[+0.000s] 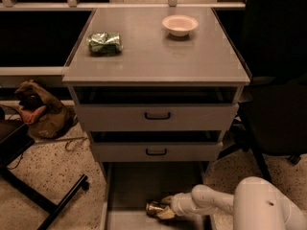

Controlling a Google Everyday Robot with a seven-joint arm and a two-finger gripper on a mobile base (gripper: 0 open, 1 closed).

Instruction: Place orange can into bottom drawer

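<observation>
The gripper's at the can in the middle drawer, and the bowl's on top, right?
No. The camera view shows the gripper and can in the bottom drawer, not the middle one. The bowl is on top.

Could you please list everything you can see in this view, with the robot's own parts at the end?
cabinet: one, grey, centre
foil packet: one, shiny green, cabinet top, left
bowl: one, pale, cabinet top, rear right
drawer fronts: two, grey with black handles, below the top
bottom drawer: one, grey, pulled open at floor level
orange can: one, gold-orange, inside the bottom drawer
bag: one, brown, floor at left
chair: one, black, right
stand: one, black, lower left
arm: one, white, lower right
claw: one, in the bottom drawer, gripping the can
</observation>
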